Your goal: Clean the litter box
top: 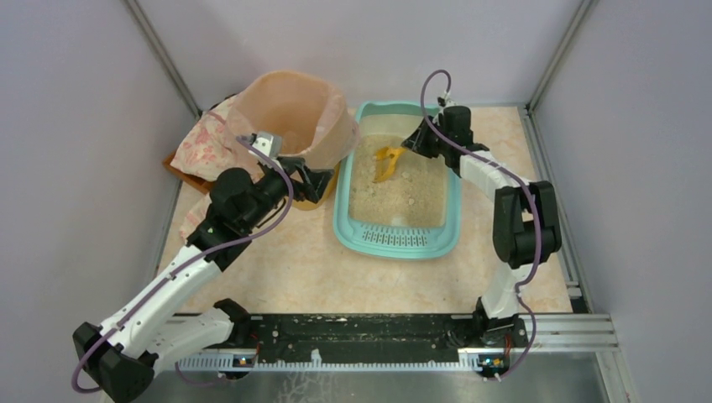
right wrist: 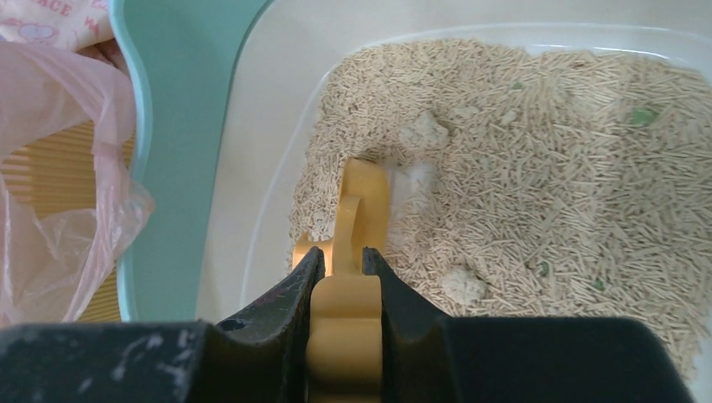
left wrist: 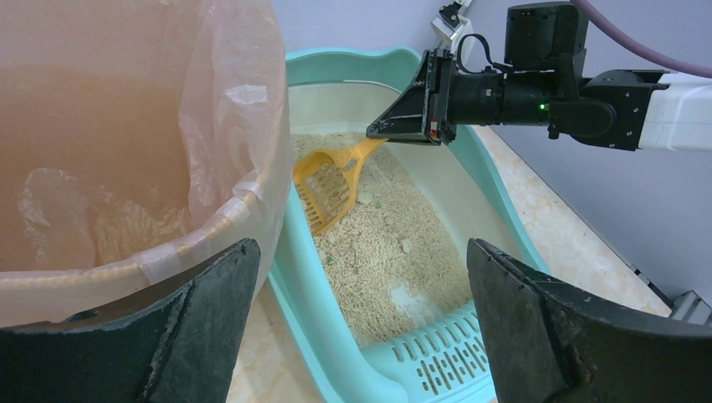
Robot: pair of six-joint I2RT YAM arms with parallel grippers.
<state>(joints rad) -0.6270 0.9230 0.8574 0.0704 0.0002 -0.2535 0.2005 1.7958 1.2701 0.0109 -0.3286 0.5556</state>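
The teal litter box (top: pixel 357 228) sits at the table's middle back, filled with beige litter (top: pixel 401 191). Its slotted grille (left wrist: pixel 445 361) faces the arms. My right gripper (top: pixel 417 144) is shut on the handle of a yellow slotted scoop (top: pixel 388 162), whose head rests in the litter near the box's far left wall. In the right wrist view the handle (right wrist: pixel 363 201) is pinched between the fingers (right wrist: pixel 342 256), with pale clumps (right wrist: pixel 424 130) nearby. My left gripper (left wrist: pixel 361 245) stands wide open and empty, between the bin and the box's left rim (left wrist: pixel 294 269).
A round bin lined with a peach bag (top: pixel 290 117) stands just left of the box, its rim close to my left fingers (left wrist: pixel 210 302). A floral patterned pack (top: pixel 200 144) lies left of the bin. Grey walls enclose the table on three sides.
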